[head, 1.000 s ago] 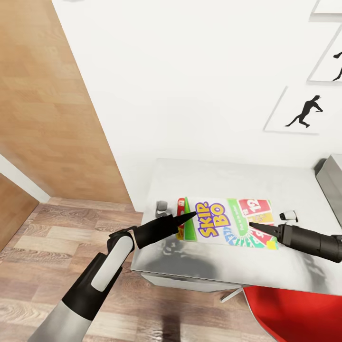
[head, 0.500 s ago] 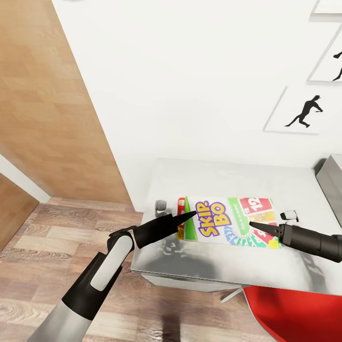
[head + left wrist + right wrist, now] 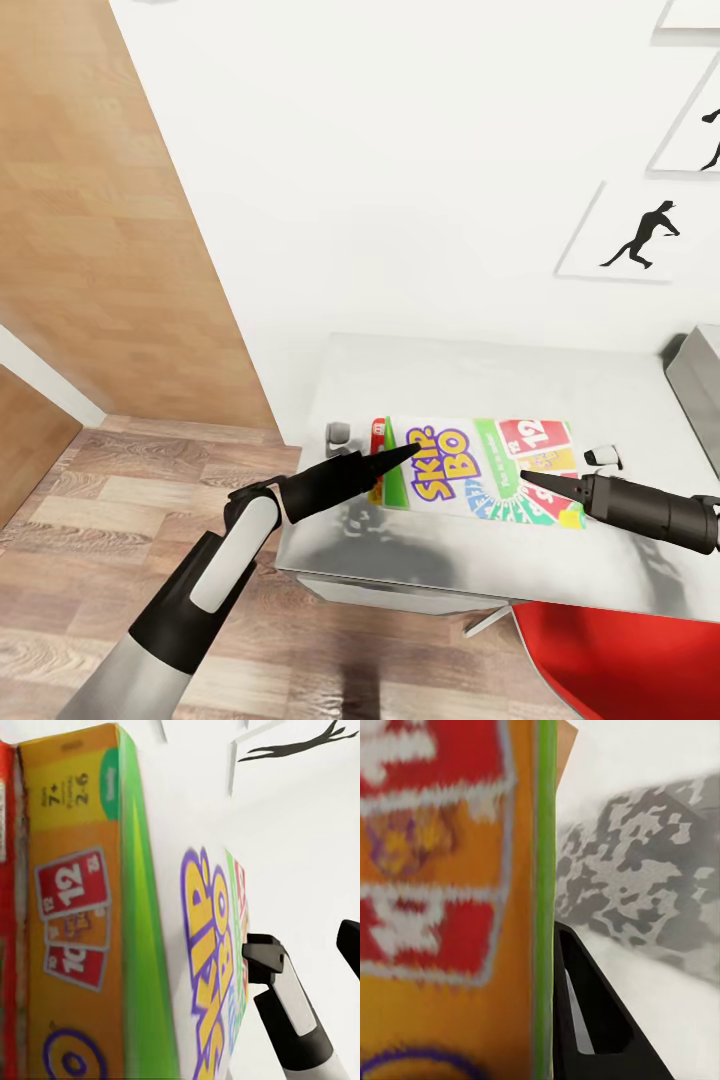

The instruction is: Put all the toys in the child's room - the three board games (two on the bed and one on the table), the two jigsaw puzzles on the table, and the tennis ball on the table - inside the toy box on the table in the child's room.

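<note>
On table [image 3: 430, 560], one board game [image 3: 470, 468], two grippers

A grey tabletop [image 3: 450, 375] stands against a white wall [image 3: 420, 170] with silhouette pictures [image 3: 640, 238]. A red chair [image 3: 620, 660] sits near right; wooden floor [image 3: 120, 520] left.

Our head camera looks down over the table [image 3: 480, 380]. Both wrist cameras sit very near the Skip-Bo box [image 3: 470, 468], viewing opposite ends [image 3: 75, 907] [image 3: 442, 900].
</note>
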Controlling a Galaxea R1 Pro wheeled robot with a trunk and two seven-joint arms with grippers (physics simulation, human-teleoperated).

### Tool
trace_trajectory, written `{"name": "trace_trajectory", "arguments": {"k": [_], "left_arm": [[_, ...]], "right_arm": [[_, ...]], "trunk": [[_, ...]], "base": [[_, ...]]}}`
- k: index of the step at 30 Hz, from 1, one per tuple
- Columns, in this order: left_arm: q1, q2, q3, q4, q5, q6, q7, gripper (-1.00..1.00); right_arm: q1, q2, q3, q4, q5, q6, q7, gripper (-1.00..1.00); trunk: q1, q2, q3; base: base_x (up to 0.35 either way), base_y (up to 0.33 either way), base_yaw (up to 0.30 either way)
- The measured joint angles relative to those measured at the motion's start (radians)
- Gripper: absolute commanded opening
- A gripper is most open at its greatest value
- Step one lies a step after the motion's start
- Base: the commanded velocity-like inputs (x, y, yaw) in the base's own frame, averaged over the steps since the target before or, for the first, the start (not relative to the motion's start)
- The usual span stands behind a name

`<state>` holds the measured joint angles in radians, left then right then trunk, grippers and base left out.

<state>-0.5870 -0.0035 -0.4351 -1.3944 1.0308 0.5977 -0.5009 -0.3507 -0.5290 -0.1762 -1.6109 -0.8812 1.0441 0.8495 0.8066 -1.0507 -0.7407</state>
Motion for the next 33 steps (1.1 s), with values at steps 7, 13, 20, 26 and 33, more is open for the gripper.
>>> {"name": "trace_trajectory", "arguments": {"k": [7, 13, 20, 26, 33], "left_arm": [[0.0, 0.005, 0.002, 0.0, 0.0, 0.001, 0.002, 1.0], [-0.001, 0.01, 0.002, -0.005, -0.001, 0.006, 0.008, 1.0], [0.006, 0.009, -0.006, -0.05, -0.017, 0.018, 0.112, 1.0], [0.01, 0.0, -0.016, -0.144, -0.025, 0.091, 0.309, 1.0], [0.028, 0.007, -0.005, -0.178, -0.02, 0.133, 0.377, 1.0]], "right_arm": [[0.0, 0.001, -0.001, 0.0, 0.004, -0.001, 0.0, -1.0], [0.0, 0.001, -0.005, 0.0, 0.004, -0.001, 0.0, -1.0], [0.0, -0.005, -0.009, 0.0, 0.003, -0.001, 0.0, -1.0], [-0.001, -0.009, -0.043, 0.0, 0.001, -0.001, 0.0, -1.0], [0.0, -0.01, -0.082, 0.0, 0.003, -0.001, -0.001, -1.0]], "trunk": [[0.0, 0.0, 0.0], [0.0, 0.0, 0.0], [0.0, 0.0, 0.0], [0.0, 0.0, 0.0], [0.0, 0.0, 0.0]], "base": [[0.0, 0.0, 0.0], [0.0, 0.0, 0.0], [0.0, 0.0, 0.0], [0.0, 0.0, 0.0], [0.0, 0.0, 0.0]]}}
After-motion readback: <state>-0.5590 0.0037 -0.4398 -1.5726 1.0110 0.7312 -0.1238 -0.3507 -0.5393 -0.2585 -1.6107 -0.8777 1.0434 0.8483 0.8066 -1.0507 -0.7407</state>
